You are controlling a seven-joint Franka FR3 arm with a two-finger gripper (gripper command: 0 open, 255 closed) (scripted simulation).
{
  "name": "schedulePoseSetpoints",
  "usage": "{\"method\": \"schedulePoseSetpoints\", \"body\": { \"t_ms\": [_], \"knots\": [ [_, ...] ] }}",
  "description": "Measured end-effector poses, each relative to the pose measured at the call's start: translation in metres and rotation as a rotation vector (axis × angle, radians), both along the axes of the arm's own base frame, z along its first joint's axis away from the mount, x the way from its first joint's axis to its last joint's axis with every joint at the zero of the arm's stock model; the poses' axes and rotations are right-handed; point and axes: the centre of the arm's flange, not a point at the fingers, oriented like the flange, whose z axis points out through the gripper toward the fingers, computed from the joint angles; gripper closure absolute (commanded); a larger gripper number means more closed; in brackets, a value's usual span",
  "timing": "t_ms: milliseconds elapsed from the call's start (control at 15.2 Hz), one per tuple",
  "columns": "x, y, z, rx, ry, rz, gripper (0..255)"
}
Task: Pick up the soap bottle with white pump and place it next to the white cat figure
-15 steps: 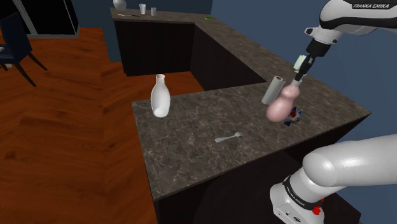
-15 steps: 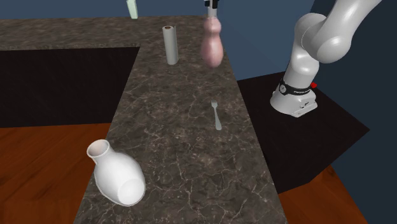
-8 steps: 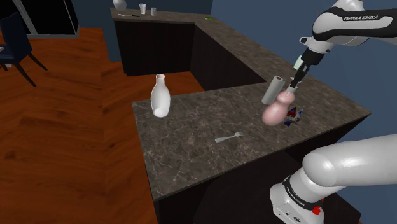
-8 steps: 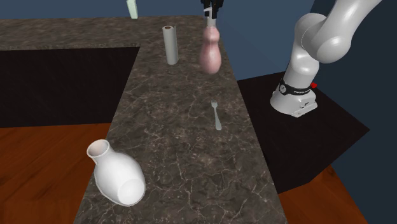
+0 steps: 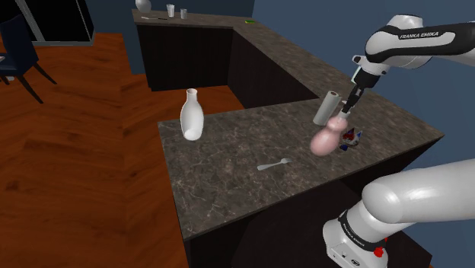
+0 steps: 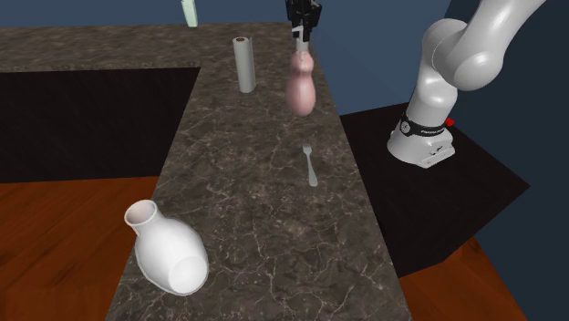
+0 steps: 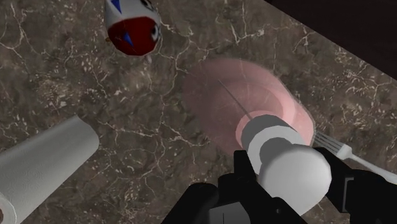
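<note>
A pink pear-shaped soap bottle with a white pump hangs a little above the dark stone counter. My gripper is shut on its pump top. In the second exterior view the bottle hangs upright under the gripper. In the wrist view the black fingers clasp the white pump, my gripper being right above the pink body. A small white, red and blue figure lies on the counter beyond the bottle; in the shoulder view this figure is partly hidden behind the bottle.
A white paper roll stands close beside the bottle, nearer the wall side. A pale fork lies mid-counter. A white vase stands at the counter's far corner. The counter edge drops to a wooden floor.
The gripper has come down with the bottle and shifted slightly toward the shoulder view's left. The bottle hangs lower over the counter. The grip has not changed.
</note>
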Motion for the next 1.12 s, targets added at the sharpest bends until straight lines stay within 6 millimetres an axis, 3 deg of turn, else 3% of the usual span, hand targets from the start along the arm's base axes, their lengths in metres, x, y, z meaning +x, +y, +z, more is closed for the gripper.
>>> {"method": "schedulePoseSetpoints", "body": {
  "t_ms": [198,528,594,990,1122],
  "knots": [
    [0.0,0.0,-0.015,0.0,0.0,0.0,255],
    [0.0,-0.001,-0.017,-0.001,-0.001,0.0,255],
    [0.0,-0.001,-0.017,-0.001,-0.001,0.0,0],
    [0.0,-0.001,-0.017,-0.001,-0.001,0.0,0],
    [0.001,-0.001,-0.001,-0.002,-0.002,0.0,0]
  ]
}}
